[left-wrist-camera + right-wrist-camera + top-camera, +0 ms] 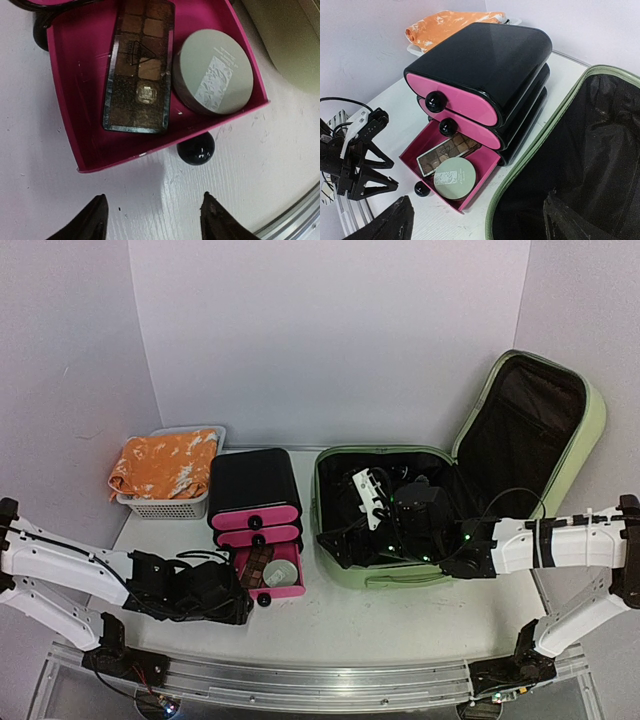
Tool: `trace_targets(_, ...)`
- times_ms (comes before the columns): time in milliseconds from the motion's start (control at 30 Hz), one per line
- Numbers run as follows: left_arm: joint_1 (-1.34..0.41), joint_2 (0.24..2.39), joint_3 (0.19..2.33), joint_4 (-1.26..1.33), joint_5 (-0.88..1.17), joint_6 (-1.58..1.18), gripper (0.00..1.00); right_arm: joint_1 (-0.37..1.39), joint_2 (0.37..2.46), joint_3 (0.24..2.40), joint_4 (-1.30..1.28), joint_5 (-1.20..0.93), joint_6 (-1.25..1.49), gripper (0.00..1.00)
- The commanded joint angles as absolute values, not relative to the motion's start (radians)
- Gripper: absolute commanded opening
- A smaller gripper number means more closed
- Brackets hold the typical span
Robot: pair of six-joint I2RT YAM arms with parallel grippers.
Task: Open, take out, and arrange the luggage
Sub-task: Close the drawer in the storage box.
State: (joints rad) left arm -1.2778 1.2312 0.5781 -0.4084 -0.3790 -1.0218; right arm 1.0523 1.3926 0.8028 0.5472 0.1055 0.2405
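**Luggage (400, 580) laid open at the table's right**
Its lid is propped against the wall, presumably so the lining can be reached. The left gripper (152, 207) is held with fingers apart, empty, before the pulled-out drawer (65, 100). The right gripper (477, 220) is spread wide at the luggage's rim.

There is one suitcase (385, 580), one basket (165, 508), one orange cloth (165, 462), one drawer box (253, 480) with three drawers (255, 517) and three black knobs (435, 101), one palette (138, 65) and one round compact (215, 70).
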Motion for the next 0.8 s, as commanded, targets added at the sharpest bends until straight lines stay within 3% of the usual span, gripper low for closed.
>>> trace_targets(0,-1.282,1.246,0.573,-0.307,-0.466,-1.078,0.54,1.048,1.379,0.825,0.586,0.126,0.259,0.89)
trace_targets(100,-1.282,1.266,0.560,-0.258,-0.477,-1.094,0.40,1.048,1.375,0.823,0.586,0.126,0.261,0.89)
trace_targets(367,-1.282,1.403,0.615,-0.233,-0.490,-1.101,0.24,1.049,1.362,0.815,0.586,0.132,0.265,0.89)
trace_targets(600,-1.281,1.486,0.653,-0.231,-0.550,-1.166,0.00,1.048,1.366,0.832,0.585,0.129,0.261,0.89)
trace_targets(767,-1.271,1.519,0.680,-0.224,-0.598,-1.200,0.00,1.048,1.368,0.845,0.584,0.127,0.255,0.89)
